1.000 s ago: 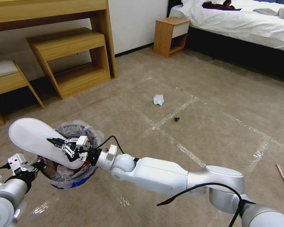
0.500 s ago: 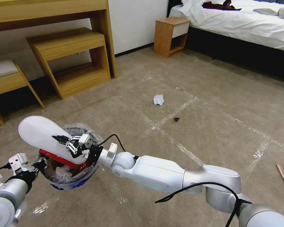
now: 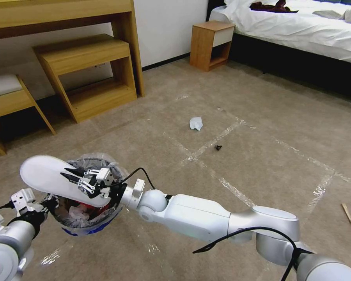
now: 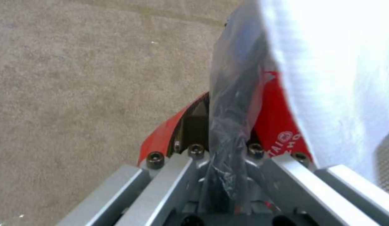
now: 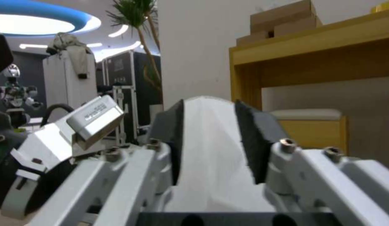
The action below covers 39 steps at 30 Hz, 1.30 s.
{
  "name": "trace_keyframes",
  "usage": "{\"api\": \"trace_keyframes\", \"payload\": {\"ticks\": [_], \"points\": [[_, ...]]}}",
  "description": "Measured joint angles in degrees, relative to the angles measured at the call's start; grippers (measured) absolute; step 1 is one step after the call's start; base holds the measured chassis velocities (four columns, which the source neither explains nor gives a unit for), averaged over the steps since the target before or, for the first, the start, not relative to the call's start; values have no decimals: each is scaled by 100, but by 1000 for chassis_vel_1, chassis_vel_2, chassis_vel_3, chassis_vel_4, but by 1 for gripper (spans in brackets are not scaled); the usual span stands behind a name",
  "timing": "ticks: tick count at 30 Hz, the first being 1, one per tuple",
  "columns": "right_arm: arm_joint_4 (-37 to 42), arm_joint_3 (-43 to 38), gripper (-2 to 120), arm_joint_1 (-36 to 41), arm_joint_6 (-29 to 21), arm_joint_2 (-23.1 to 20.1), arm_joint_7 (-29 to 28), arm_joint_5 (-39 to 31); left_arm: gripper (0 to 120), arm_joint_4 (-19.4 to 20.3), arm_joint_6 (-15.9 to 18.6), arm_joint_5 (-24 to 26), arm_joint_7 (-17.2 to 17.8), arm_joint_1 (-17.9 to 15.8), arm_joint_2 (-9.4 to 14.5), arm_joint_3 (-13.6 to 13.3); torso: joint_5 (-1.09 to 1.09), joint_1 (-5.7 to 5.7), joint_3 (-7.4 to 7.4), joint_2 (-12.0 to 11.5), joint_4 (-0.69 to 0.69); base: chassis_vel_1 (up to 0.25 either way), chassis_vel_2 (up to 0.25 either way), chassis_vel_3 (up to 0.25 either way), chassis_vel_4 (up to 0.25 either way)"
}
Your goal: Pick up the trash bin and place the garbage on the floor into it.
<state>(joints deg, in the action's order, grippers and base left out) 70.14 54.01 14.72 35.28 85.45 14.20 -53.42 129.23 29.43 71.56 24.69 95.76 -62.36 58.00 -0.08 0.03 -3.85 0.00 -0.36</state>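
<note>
1. Slipper (image 3: 52,177) first: we are releasing this flat white piece of garbage from our right gripper (image 3: 72,176), both dark pads (image 5: 251,142) spread apart (visible in the right wrist view).
2. Its long axis runs nearly level and leftward from the grip, so its toe end overhangs the far-left rim of the trash bin (image 3: 87,228) rather than the opening.
3. Our left gripper (image 4: 221,150) is clamped on the bin's red rim and crinkly plastic liner (image 4: 232,94), holding the bin off the carpet (image 3: 261,156) at lower left.
4. Judging from this, the toe is not tipped downward as the release begins.
5. A tissue wad (image 3: 196,123) lies well apart on the floor.
</note>
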Motion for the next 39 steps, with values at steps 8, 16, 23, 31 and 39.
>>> {"api": "trace_keyframes", "payload": {"ticks": [8,16,23,31,39], "points": [[111,-20,67,-15,-22,-39,-4,-4,1,-29,0,13,-1,-10,15,1,0,0,0,0,0,0,0,0,0],[260,-78,92,-15,-37,-118,-16,-6,1,-68,-1,15,2,-19,18,6,0,0,0,0,0,0,0,0,0],[360,-205,87,-20,-39,-157,-33,-12,1,-123,-1,5,4,-48,15,-19,0,0,0,0,0,0,0,0,0],[700,-478,86,-58,-39,-168,-148,-38,1,-175,-1,-9,5,-68,16,-25,0,0,0,0,0,0,0,0,0],[1130,-1094,79,-264,-36,-139,-321,-56,1,-194,-1,-9,6,-72,27,3,0,0,0,0,0,0,0,0,0]]}}
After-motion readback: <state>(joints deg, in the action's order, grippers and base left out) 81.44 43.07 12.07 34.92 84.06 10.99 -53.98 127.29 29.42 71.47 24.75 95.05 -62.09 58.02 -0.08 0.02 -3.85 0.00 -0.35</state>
